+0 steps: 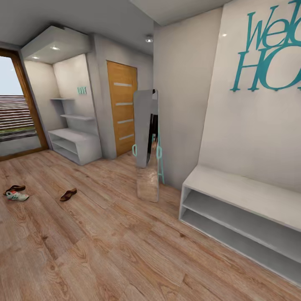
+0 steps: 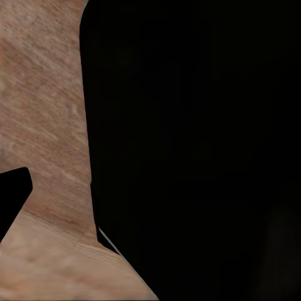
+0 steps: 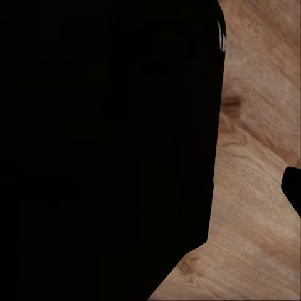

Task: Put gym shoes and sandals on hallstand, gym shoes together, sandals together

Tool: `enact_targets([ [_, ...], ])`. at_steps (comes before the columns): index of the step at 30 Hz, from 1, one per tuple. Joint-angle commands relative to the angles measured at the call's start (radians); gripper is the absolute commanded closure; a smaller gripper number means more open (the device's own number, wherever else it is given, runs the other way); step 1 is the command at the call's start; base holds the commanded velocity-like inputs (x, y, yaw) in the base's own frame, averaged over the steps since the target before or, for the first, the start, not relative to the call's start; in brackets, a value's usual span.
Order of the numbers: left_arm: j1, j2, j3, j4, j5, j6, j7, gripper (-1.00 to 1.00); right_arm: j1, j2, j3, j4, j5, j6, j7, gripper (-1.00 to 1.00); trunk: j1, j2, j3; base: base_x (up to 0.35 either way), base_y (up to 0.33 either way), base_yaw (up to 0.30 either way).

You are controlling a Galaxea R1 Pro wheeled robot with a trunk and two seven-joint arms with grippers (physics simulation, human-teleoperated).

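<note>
Seen from the head camera: a corridor with light wood-plank floor (image 1: 125, 251). At the far left of that floor, a white sneaker (image 1: 17, 195) with green stripe and a red-orange mark, lying just in front of and touching or nearly touching a dark brown sandal (image 1: 14, 188). A little to the right, apart from those two, a second brown sandal (image 1: 68, 194) lying alone on the planks. Second sneaker not made out.

Well beyond the shoes, in a recessed alcove at the back left, the pale grey-white shoe rack (image 1: 75, 144): low bench with open shelves, and two staggered floating shelves (image 1: 77, 117) on the wall above. Small teal mark on the alcove wall above those shelves, too small to read.

To the right of the alcove, an orange-brown wooden door (image 1: 121, 113) with pale horizontal strips. In front of the wall corner, a tall standing mirror (image 1: 147, 144) with teal frame parts, leaning.

At near right, a plain white two-shelf bench (image 1: 246, 213) against a glossy white wall panel. On that panel, large teal lettering (image 1: 271, 46), cut off by the frame edge: "Wel" in script on top, "HO" in capitals below.

At far left, a wood-framed glass door (image 1: 19, 104) with outdoor view.

Wrist cameras: mostly a black, unlit shape close to each lens, with strips of wood floor beside it. Opening of left and right grippers impossible to judge; nothing seen held.
</note>
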Motion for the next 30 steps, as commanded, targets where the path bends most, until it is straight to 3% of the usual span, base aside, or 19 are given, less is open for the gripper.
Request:
enact_targets([
  [1, 0.0, 0.0, 0.0, 0.0, 0.0, 0.0, 0.0, -1.0, 0.0, 0.0, 0.0, 0.0, 0.0, 0.0, 0.0, -1.0, 0.0, 0.0, 0.0, 0.0, 0.0, 0.0],
  [5, 0.0, -0.002, 0.002, -0.005, 0.004, 0.005, -0.003, -1.0, -0.002, 0.023, 0.006, -0.017, 0.002, 0.002, -0.003, -1.0, 0.0, 0.0, 0.0, 0.0, 0.0, 0.0],
  [10, 0.0, -0.001, 0.002, -0.005, 0.002, 0.005, -0.003, -1.0, -0.002, 0.023, 0.006, -0.017, 0.002, 0.002, -0.003, -1.0, 0.0, 0.0, 0.0, 0.0, 0.0, 0.0],
  [15, 0.0, 0.0, 0.002, -0.009, 0.001, -0.003, -0.003, -1.0, -0.003, 0.042, 0.008, -0.045, 0.003, 0.002, -0.003, -1.0, 0.0, 0.0, 0.0, 0.0, 0.0, 0.0],
  [30, 0.0, 0.0, 0.003, -0.01, 0.001, -0.012, -0.003, -1.0, -0.005, 0.051, 0.002, -0.066, 0.002, 0.001, -0.003, -1.0, 0.0, 0.0, 0.0, 0.0, 0.0, 0.0],
])
